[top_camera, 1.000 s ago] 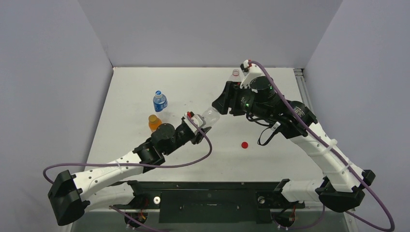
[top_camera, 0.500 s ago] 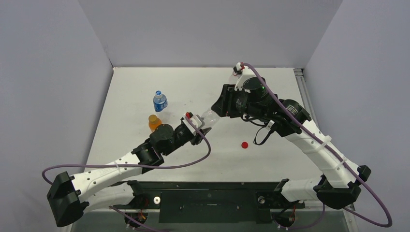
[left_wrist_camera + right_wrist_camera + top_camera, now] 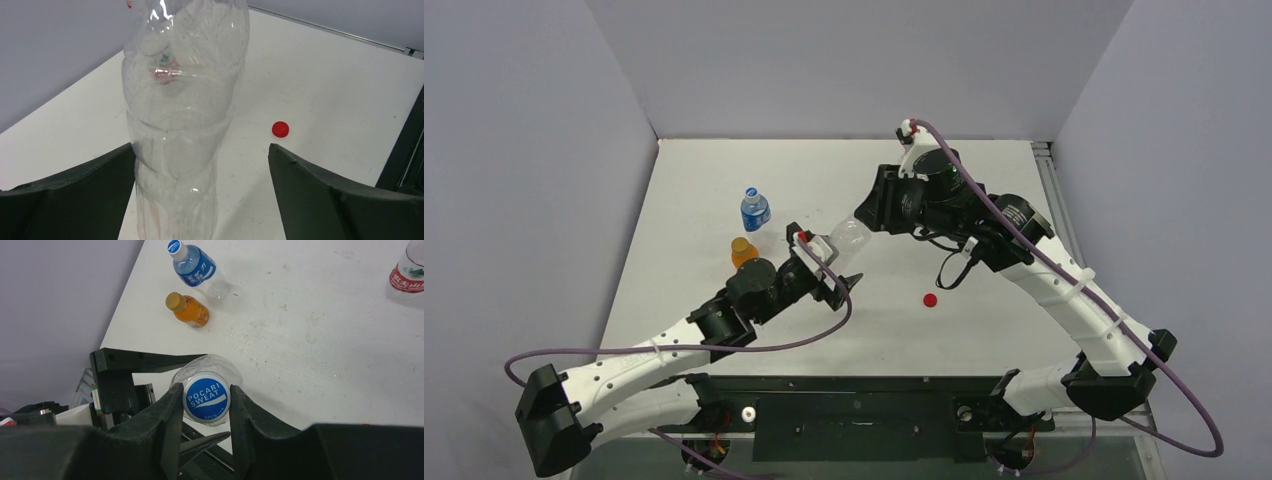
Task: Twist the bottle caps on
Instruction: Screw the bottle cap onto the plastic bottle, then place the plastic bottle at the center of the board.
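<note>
**A:** How far along?

**B:** The red cap (image 3: 930,299) lies loose on the table, lower centre of the overhead view. The Pocari Sweat cap (image 3: 206,398) sits on the clear bottle (image 3: 180,115), firmly enough that the bottle hangs from it. At upper left of the right wrist view, the orange bottle (image 3: 189,310) and blue-labelled bottle (image 3: 195,267) are capped: 2 done.

**A:** Fingers?

**B:** The left gripper (image 3: 202,155) is spread wide around the clear bottle's body, not clamping it. The right gripper (image 3: 205,390) pinches the Pocari Sweat cap.
</note>
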Robot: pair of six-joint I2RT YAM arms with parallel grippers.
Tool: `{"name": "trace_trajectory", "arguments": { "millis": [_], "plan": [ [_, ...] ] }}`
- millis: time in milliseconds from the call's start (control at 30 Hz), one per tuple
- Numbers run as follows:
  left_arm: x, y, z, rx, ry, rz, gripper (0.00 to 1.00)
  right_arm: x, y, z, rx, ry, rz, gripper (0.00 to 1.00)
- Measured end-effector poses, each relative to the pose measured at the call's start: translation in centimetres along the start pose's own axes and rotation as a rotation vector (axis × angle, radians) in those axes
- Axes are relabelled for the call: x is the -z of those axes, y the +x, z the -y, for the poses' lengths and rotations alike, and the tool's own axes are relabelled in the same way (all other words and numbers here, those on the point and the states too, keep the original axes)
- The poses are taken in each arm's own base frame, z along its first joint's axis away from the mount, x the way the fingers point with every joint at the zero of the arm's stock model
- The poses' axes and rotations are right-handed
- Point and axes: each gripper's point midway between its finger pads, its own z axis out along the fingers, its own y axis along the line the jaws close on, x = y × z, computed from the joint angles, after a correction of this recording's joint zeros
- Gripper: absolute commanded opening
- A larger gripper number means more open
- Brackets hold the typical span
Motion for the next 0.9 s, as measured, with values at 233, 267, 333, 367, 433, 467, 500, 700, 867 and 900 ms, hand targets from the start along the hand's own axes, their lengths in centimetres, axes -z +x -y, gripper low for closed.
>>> {"name": "trace_trajectory", "arguments": {
  "millis": [233,267,333,367,433,467,500,700,867,900],
  "plan": [
    [3.1,-1.5,-2.4,0.037,-0.114,0.017,0.96,-2.6,-1.8,-0.2,0.012,0.054,0.03,0.0],
    [3.7,-1.9,-2.8,0.043,-0.135,0.021,0.96,-3.2,-1.9,-0.3,0.015,0.06,0.029,0.0],
    [4.9,-2.9,-3.7,0.06,-0.176,0.04,0.96,-4.7,-2.1,-0.3,0.028,0.083,0.028,0.0],
    [5.7,-3.6,-4.1,0.068,-0.196,0.054,0.96,-5.5,-2.1,-0.4,0.036,0.093,0.026,0.0],
    [7.3,-5.3,-5.1,0.091,-0.24,0.09,0.96,-7.0,-2.0,-0.5,0.051,0.116,0.019,0.0],
    [8.1,-6.3,-5.6,0.105,-0.263,0.111,0.97,-8.1,-2.0,-0.7,0.064,0.131,0.018,0.0],
    [9.1,-7.4,-6.1,0.12,-0.287,0.137,0.97,-9.0,-1.9,-1.0,0.077,0.14,0.016,0.0],
    [15.6,-14.1,-9.6,0.246,-0.456,0.32,0.96,-13.7,-0.6,-2.6,0.149,0.194,0.012,0.0],
    [19.7,-16.8,-11.5,0.327,-0.55,0.398,0.96,-16.8,0.6,-3.3,0.196,0.234,0.024,0.0],
    [20.1,-17.0,-11.7,0.335,-0.561,0.402,0.96,-17.4,1.0,-3.3,0.204,0.242,0.023,0.0]
  ]
}}
